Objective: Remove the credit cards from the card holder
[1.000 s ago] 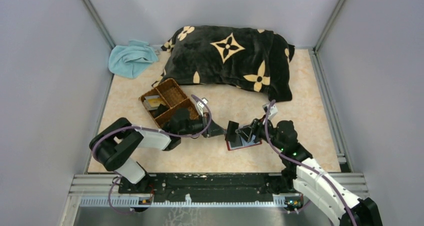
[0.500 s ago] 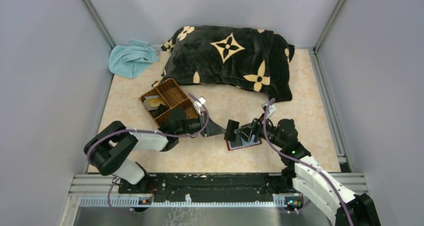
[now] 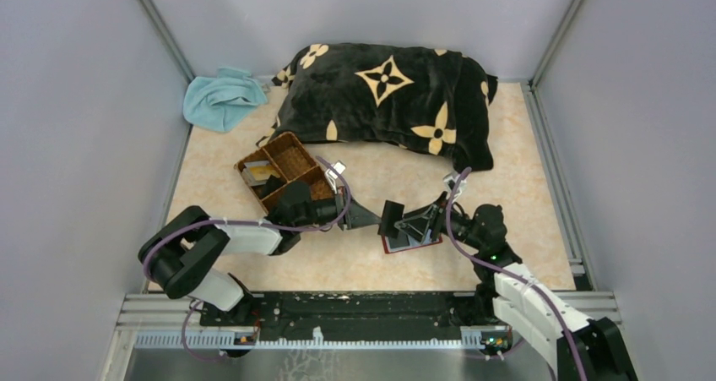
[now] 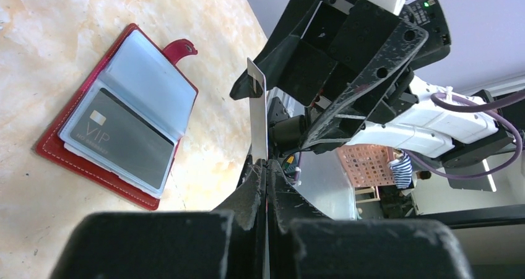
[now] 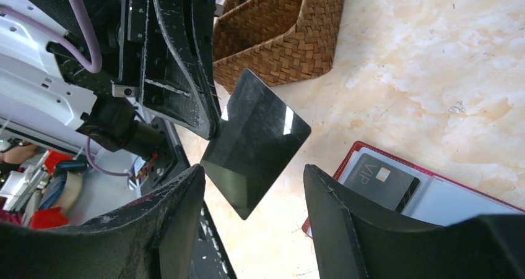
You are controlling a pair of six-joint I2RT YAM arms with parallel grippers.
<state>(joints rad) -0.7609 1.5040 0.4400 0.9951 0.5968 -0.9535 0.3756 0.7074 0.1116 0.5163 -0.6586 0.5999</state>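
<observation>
Your left gripper [image 4: 266, 167] is pinching a black card [image 5: 254, 140] by one edge, with its jaws shut tight on it. The card is hanging in the air above the table [image 3: 507, 144]. In the left wrist view it is showing only its thin side. Your right gripper [image 5: 254, 195] is sitting just across from it with its jaws spread wide. They are holding nothing, and the card's free end is poking in near them.

The red card holder [image 4: 62, 150] is lying open and flat on the table, just under the two grippers. One dark card marked VIP [image 4: 117, 137] is sitting in its clear sleeve, so I think the job is only partly done. The brown basket [image 5: 285, 31] is sitting just behind your left gripper.

These cards are looking thin, light and stiff. They are shiny too, so they are likely slippery. Try gripping a card by its edge, flat between the jaws. The one in the sleeve is probably sitting snug, so the light holder may be sliding along when you are pulling. Holding the red cover down with the other gripper should be helping.
</observation>
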